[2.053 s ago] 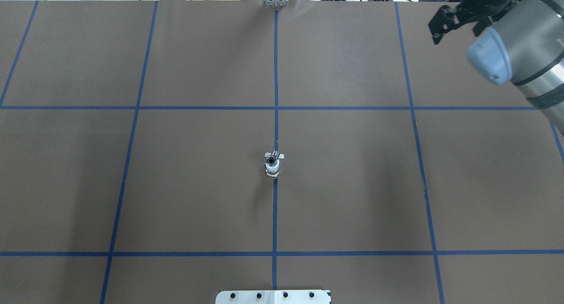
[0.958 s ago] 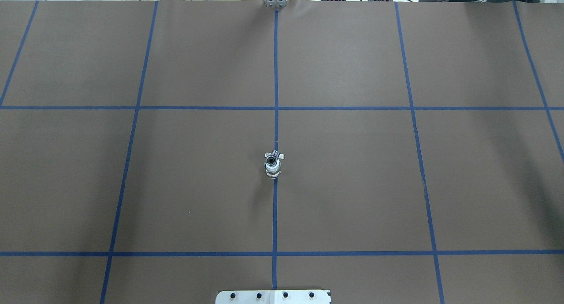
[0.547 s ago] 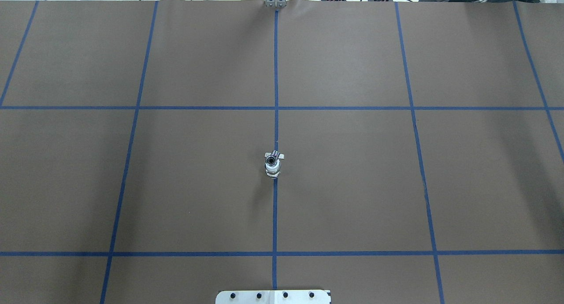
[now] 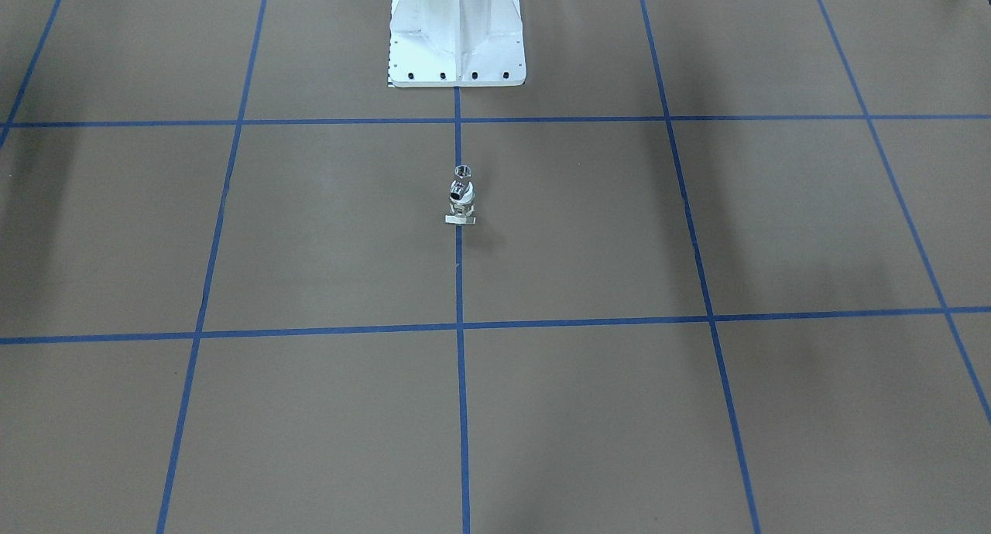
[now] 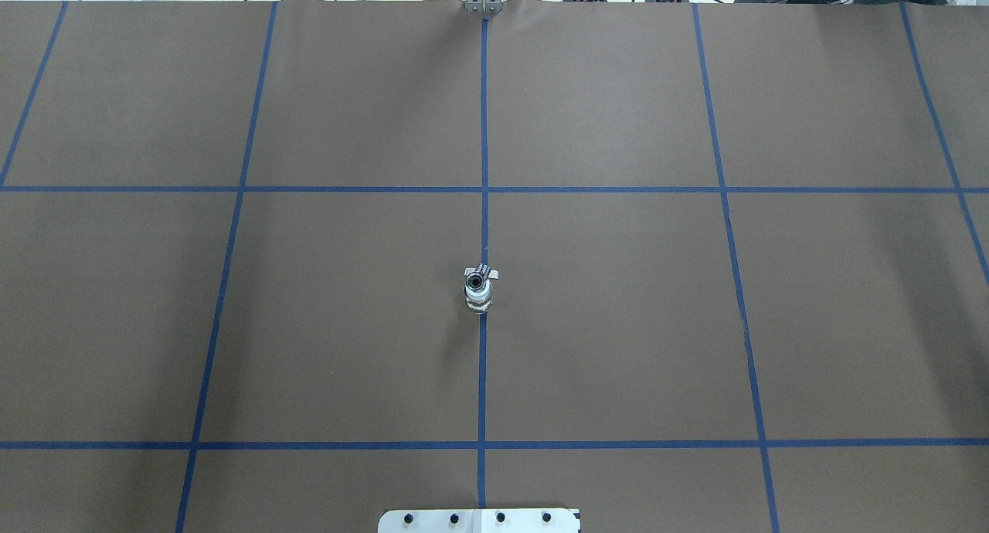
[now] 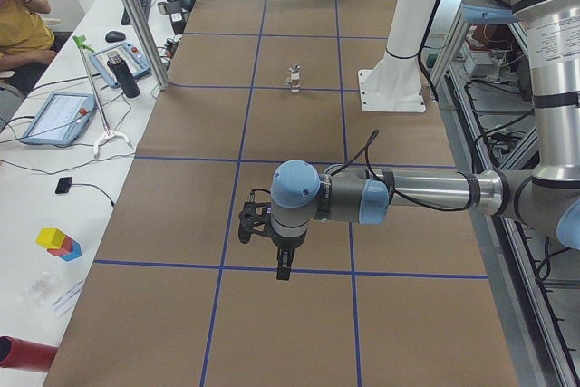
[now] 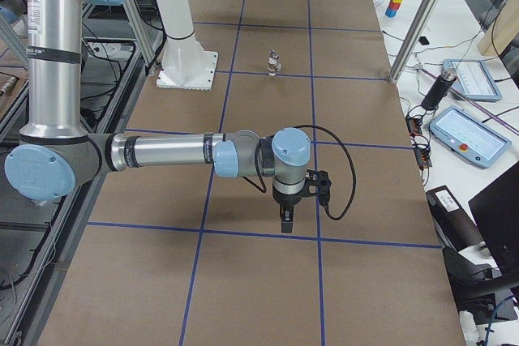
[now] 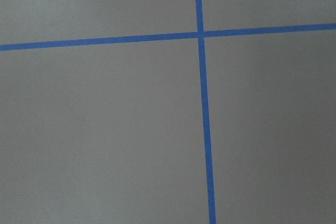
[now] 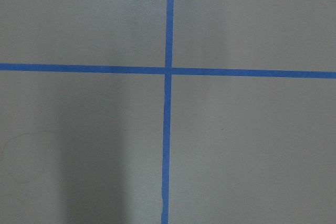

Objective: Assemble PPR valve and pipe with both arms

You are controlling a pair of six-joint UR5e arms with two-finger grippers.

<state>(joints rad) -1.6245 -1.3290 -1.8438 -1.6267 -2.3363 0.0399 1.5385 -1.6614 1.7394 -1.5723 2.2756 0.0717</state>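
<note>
The PPR valve (image 5: 481, 273) and the pipe (image 5: 477, 286) stand together as one small stack on the centre tape line. The valve's pale crossbar foot (image 4: 460, 218) rests on the paper. The pipe's shiny hex-rimmed open end (image 4: 463, 171) points up on the robot's side. The stack also shows small in the left view (image 6: 294, 77) and the right view (image 7: 273, 62). My left gripper (image 6: 283, 269) and right gripper (image 7: 286, 221) hang fingers down over the table's two ends, far from the stack. They show only in the side views. I cannot tell whether they are open or shut.
Brown paper with a blue tape grid (image 5: 484, 189) covers the table. The white robot base (image 4: 457, 31) stands behind the stack. Tablets and a bottle (image 6: 127, 74) lie on the operators' bench. Both wrist views show only paper and tape.
The right arm has left the top right corner of the overhead view. The valve and pipe stack has not moved.
</note>
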